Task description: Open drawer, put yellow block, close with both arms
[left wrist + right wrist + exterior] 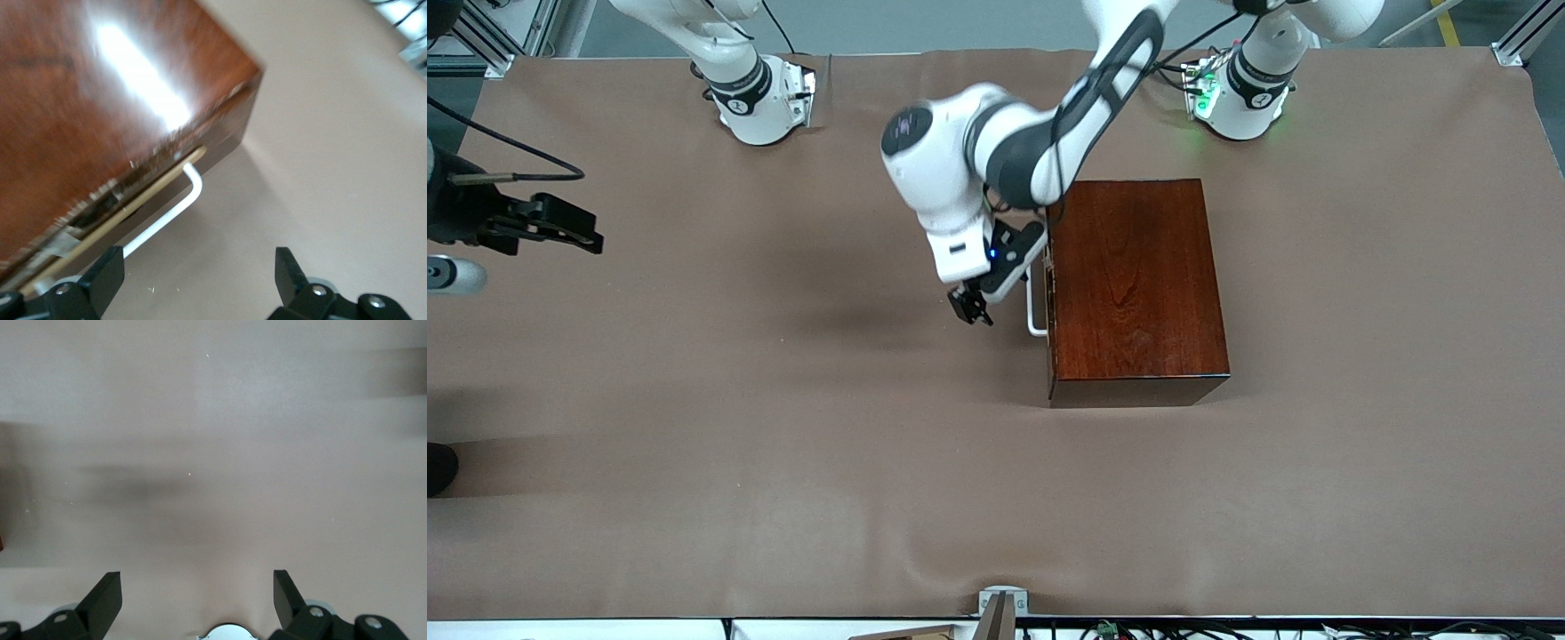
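Left gripper (971,307) jaws wide, holding nothing, just beside the white handle (1035,307); its bar runs along the drawer (120,215) front, drawer about shut in the box (1134,284). Your left arm is the nearer one. Right gripper (560,222) also wide and empty, waiting over bare table at the right arm's end. Count: one box, one drawer, one handle, zero yellow blocks visible.

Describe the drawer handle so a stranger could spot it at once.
Find the glossy reddish-brown wooden box on the brown table. On its side facing the right arm's end sits a white U-shaped bar handle, by the left gripper; it is the box's only white part.
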Controlling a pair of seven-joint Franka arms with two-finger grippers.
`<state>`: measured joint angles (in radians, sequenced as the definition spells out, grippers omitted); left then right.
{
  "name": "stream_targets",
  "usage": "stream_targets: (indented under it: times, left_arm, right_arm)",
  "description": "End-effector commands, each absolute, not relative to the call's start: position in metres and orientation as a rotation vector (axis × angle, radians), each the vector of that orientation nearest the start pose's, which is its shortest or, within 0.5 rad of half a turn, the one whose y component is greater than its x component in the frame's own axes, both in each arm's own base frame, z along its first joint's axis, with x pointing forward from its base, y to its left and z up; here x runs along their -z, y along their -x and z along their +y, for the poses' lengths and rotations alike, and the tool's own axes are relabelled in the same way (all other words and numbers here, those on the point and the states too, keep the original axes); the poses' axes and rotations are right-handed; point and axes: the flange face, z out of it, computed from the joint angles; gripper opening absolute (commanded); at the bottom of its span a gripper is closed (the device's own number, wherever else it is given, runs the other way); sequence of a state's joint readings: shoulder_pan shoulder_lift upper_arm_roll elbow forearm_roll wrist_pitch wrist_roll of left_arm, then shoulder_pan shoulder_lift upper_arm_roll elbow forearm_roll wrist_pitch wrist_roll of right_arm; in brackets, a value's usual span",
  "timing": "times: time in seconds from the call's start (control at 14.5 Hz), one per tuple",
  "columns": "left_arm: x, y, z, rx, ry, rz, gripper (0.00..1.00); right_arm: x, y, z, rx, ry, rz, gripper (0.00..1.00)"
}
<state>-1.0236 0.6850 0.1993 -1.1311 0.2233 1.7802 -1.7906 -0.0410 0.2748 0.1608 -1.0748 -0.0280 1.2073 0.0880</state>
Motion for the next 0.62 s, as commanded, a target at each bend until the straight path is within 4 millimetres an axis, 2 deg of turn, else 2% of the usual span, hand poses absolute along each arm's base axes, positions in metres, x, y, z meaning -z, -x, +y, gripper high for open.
stream_targets:
  times: [0.0,0.14,0.28,0.41,0.55]
  left_arm:
    - [-0.489,-0.503,-0.508,0.454,2.775,-1.197,1.00]
    - [-0.533,-0.519,-0.467,0.406,2.838,-1.063,1.00]
    - [-0.577,-0.536,-0.416,0.358,2.899,-0.987,1.00]
    - [-0.611,-0.547,-0.366,0.306,2.950,-0.865,1.00]
    - [-0.635,-0.559,-0.310,0.235,2.991,-0.717,1.00]
  right_arm:
    - [-0.662,-0.569,0.047,-0.216,3.136,-0.088,1.00]
    - [-0.660,-0.556,0.031,-0.178,3.116,-0.085,1.00]
    - [-0.655,-0.545,0.011,-0.155,3.084,-0.107,1.00]
    - [-0.653,-0.540,0.006,-0.169,3.079,-0.136,1.00]
    - [-0.650,-0.532,-0.003,-0.159,3.078,-0.115,1.00]
